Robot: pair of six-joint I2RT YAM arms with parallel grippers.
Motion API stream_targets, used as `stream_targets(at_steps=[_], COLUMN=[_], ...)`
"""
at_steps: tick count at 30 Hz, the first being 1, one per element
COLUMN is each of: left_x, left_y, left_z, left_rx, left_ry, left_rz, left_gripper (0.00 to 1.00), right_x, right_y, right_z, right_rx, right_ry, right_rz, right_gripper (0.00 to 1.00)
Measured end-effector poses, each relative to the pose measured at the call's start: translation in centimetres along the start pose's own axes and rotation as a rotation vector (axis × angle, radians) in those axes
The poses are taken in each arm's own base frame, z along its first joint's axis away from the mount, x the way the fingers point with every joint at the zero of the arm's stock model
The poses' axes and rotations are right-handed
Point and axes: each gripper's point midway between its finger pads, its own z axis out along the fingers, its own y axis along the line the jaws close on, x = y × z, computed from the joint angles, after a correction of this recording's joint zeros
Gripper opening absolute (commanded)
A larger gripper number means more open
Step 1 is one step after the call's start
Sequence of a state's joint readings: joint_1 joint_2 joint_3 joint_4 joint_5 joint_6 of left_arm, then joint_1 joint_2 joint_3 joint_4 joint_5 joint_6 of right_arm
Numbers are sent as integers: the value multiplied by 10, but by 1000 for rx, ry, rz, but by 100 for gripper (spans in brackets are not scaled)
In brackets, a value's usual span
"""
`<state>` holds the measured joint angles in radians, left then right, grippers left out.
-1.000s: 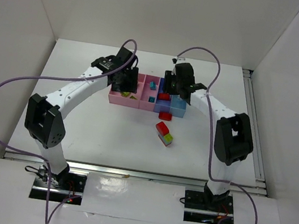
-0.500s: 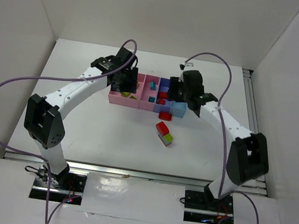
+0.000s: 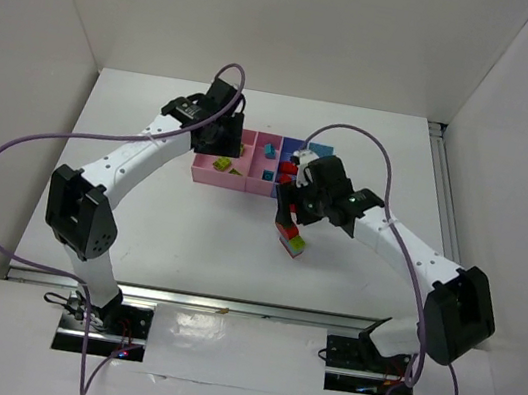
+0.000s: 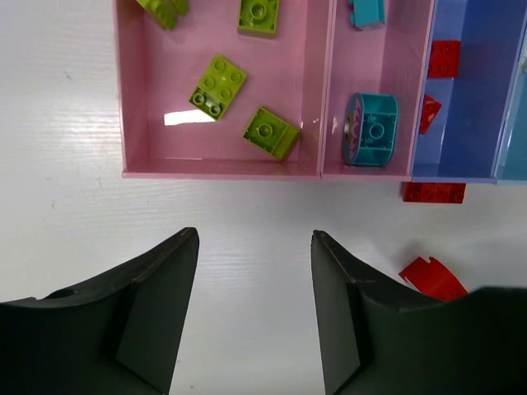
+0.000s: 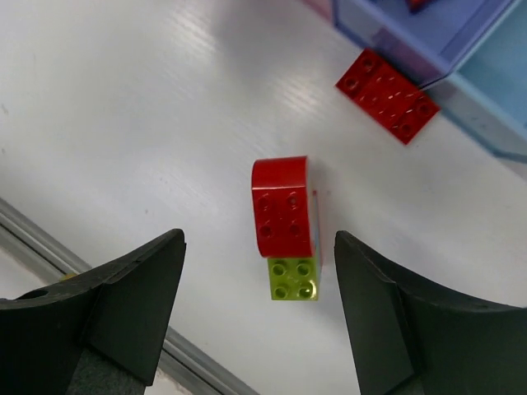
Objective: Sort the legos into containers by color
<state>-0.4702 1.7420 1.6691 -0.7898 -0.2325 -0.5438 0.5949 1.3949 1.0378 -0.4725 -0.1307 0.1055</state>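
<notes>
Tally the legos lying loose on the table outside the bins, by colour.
Red: 2, a flat brick and a curved brick
Lime green: 1, a small brick
Cyan: 0
Total: 3

No legible text or markings
</notes>
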Motion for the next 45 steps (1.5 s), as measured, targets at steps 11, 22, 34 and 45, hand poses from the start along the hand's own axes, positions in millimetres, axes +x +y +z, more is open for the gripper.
stream_targets(at_steps=[11,22,34,45], left_x=[-9,-9,-6,-9], left_y=[4,5,-6,-87], left_z=[-3,-3,-6,-93], left_rx=[-24,-32,66,731], left_ry=[-28,-32,1,-34], left_rz=[17,18,60,259], left_gripper=[68,68,68,91], right_x=[44,48,16,-63], right_y=[2,-9,-14,-35], right_z=[33,37,23,-33], right_rx=[11,68,36,-309], right_ry=[165,165,79,-215], right_rz=[-44,-41,32,320], right_gripper=[67,36,29,28])
